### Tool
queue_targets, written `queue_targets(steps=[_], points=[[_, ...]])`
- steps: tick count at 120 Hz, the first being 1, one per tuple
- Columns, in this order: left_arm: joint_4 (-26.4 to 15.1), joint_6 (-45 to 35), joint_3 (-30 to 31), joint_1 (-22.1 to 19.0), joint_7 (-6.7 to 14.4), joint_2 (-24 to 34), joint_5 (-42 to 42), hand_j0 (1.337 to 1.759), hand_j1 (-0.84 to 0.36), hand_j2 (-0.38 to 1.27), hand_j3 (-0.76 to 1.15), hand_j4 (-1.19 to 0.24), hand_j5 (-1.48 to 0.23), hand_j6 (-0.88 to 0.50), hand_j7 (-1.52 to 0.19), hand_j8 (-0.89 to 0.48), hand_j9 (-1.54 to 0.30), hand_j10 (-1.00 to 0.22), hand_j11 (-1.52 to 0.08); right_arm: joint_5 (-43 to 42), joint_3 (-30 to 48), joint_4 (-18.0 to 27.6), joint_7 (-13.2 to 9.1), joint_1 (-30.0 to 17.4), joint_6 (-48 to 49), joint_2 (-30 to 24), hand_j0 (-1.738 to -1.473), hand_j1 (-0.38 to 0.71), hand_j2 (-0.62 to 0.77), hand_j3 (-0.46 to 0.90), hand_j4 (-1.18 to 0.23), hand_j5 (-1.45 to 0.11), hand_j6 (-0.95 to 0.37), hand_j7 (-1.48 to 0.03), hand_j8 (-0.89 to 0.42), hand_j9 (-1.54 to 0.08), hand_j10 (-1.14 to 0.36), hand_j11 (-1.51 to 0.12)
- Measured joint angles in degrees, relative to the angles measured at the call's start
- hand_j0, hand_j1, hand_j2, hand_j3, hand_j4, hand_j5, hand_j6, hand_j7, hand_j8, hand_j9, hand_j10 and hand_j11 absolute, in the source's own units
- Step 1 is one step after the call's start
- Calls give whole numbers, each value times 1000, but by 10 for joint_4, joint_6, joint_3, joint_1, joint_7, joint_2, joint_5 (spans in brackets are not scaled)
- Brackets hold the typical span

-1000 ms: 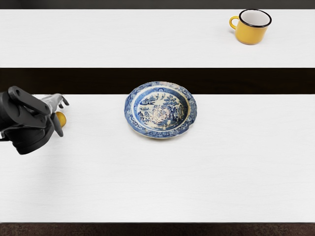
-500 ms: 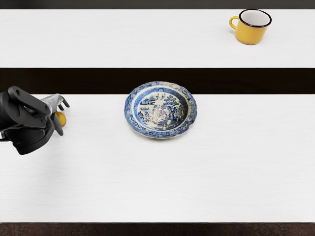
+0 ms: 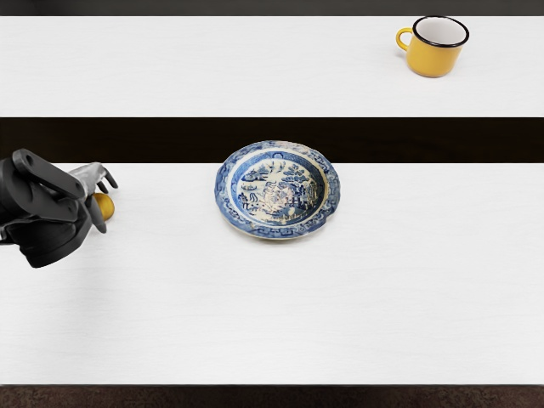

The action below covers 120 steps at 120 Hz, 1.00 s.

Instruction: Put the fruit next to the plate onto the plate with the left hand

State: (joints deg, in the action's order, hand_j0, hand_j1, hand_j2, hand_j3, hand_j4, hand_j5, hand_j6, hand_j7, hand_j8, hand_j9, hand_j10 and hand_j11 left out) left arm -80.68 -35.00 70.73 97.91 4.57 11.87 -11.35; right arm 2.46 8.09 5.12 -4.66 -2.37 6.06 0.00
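At the left edge of the head view, we see the left hand point(image 3: 47, 217) lying low over the near table point(image 3: 340, 297), its arm coming in from that side. The hand is a bulky black shape with paler grey fingers point(image 3: 95, 175) reaching out from its upper right. Those fingers are curled inward, and a dark digit bends down just below them. The fruit point(image 3: 104, 204) sits between the two, a small orange ball at the hand's right tip. Only a sliver of it shows, and the rest is hidden behind the dark digit and the palm. So we read the hand as not yet closed around the fruit, with the grey fingertips clear above it. The fruit is resting on the white surface. To the right of the hand, well apart from it and from the fruit, the plate point(image 3: 224, 189) lies flat on the same table. It is blue and white with a scalloped rim and a painted scene in its well, and bare white tabletop lies between it and the fingertips. Its far edge reaches the back edge of the table. Beyond the hand a dark gap point(image 3: 382, 140) runs across the whole view. Behind that gap is a second white surface, the far table point(image 3: 212, 68). Far off to the hand's right on that table stands a yellow mug point(image 3: 432, 53), upright, with a dark rim, a white inside and its handle turned to the left.
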Motion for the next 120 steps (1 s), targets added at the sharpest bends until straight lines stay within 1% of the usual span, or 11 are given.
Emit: queue_targets(steps=[31,51,55,61,63,73,84,98,102,106,120], points=[[0,0,1,1,0,0,-6,1658,-163,86,0,-427,-555,-427,-555,-427,-555,-427,-555,0,0,0,0,0,0,0,-1658,-349,0,0,0,0,-1,0,0,0,0,0],[-2,6,1,2,1,1,-15,1658,-270,124,0,-531,-678,-491,-682,-485,-687,-527,-687,0,0,0,0,0,0,0,-1658,-349,0,0,0,0,-1,0,0,0,0,0],[-3,12,1,2,1,1,-17,1656,-287,115,0,-569,-719,-472,-714,-454,-738,-558,-738,0,0,0,0,0,0,0,-1658,-349,0,0,0,0,-1,0,0,0,0,0],[-3,20,1,3,1,1,-20,1659,-320,76,93,-633,-760,-387,-807,-389,-793,-602,-814,0,0,0,0,0,0,0,-1658,-349,0,0,0,0,-1,0,0,0,0,0],[-3,22,1,3,1,1,-21,1662,-322,86,48,-651,-771,-350,-854,-355,-835,-615,-833,0,0,0,0,0,0,0,-1658,-349,0,0,0,0,-1,0,0,0,0,0],[-3,29,1,4,0,1,-28,1669,-368,75,152,-648,-815,-260,-979,-260,-959,-676,-902,0,0,0,0,0,0,0,-1658,-349,0,0,0,0,-1,0,0,0,0,0],[-4,32,1,4,0,1,-31,1676,-393,86,178,-617,-859,-224,-1008,-210,-1014,-727,-951,0,0,0,0,0,0,0,-1658,-349,0,0,0,0,-1,0,0,0,0,0],[-4,35,1,7,0,3,-34,1675,-403,185,34,-597,-906,-258,-953,-259,-930,-774,-995,0,0,0,0,0,0,0,-1658,-349,0,0,0,0,-1,0,0,0,0,0],[-5,36,1,8,0,3,-35,1660,-406,235,-46,-594,-922,-280,-913,-287,-879,-784,-1007,0,0,0,0,0,0,0,-1658,-349,0,0,0,0,-1,0,0,0,0,0],[-5,37,1,11,0,4,-38,1662,-413,299,-141,-599,-943,-295,-894,-299,-847,-793,-1018,0,0,0,0,0,0,0,-1658,-349,0,0,0,0,-1,0,0,0,0,0],[-6,38,0,21,1,5,-45,1656,-394,468,-80,-705,-1002,-403,-981,-385,-964,-814,-1060,0,0,0,0,0,0,0,-1658,-349,0,0,0,0,-1,0,0,0,0,0]])
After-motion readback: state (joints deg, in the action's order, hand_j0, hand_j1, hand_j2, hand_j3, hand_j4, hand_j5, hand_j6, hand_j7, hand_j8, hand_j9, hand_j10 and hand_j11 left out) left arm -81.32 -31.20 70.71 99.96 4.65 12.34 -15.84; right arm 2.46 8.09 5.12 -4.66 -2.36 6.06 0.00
